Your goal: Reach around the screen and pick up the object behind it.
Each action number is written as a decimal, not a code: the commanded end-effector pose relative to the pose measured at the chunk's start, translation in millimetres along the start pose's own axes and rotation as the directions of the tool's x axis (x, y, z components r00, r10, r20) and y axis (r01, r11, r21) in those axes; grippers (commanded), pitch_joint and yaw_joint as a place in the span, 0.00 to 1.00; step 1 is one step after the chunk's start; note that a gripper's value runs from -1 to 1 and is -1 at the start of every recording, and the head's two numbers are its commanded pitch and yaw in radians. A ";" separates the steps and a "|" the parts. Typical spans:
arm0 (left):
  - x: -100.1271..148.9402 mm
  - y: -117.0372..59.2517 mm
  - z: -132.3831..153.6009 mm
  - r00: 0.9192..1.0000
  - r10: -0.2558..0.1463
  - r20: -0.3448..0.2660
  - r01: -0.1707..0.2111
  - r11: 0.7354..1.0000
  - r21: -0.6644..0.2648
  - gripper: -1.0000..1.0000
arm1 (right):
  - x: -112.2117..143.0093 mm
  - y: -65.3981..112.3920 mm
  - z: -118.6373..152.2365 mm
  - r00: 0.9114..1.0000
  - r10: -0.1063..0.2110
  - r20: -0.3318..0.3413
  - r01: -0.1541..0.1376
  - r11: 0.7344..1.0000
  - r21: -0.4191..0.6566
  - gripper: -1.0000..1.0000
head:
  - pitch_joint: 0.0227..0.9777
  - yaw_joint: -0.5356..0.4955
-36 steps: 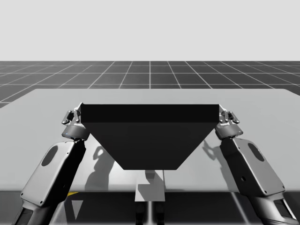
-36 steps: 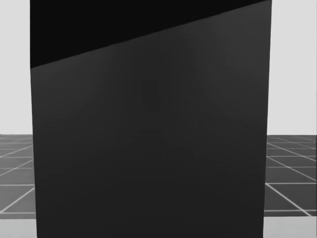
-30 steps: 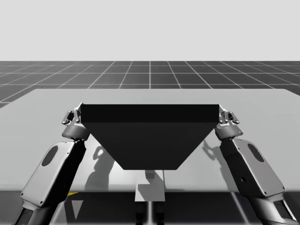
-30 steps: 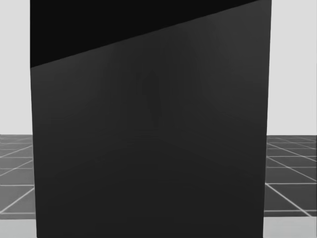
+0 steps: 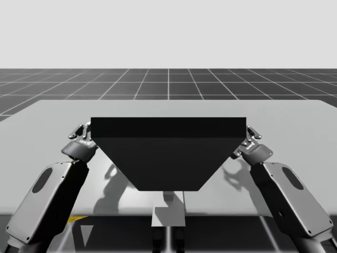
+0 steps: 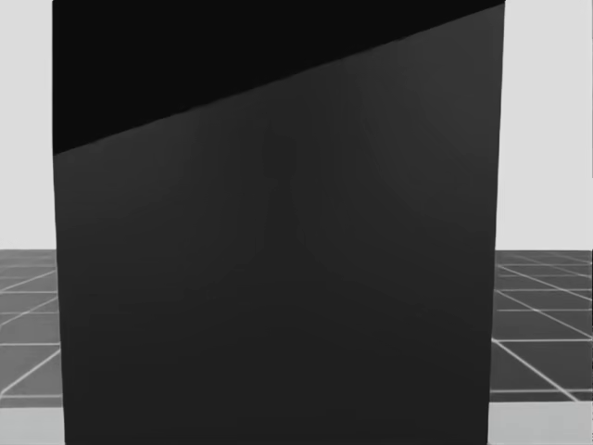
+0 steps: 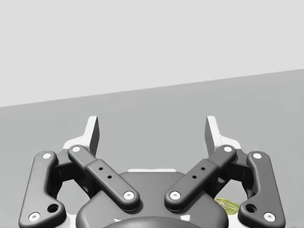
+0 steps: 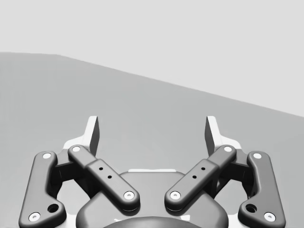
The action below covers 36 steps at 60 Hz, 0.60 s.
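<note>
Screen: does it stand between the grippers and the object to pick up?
Yes. The black screen stands on the table, hiding what is behind it. My left gripper and right gripper, both open, sit at its side edges.

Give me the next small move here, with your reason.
Probably swing my left gripper inward around the screen's far corner. Both it and my right gripper are open beside the screen's ends, with bare table between their fingers, and the screen hides what lies behind it.
</note>
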 end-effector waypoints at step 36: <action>20.0 5.3 90.3 0.988 -0.112 -0.105 0.047 0.871 -0.489 0.00 | 19.7 26.4 68.4 1.000 0.001 0.009 -0.006 0.874 0.485 0.00 | 0.08 0.50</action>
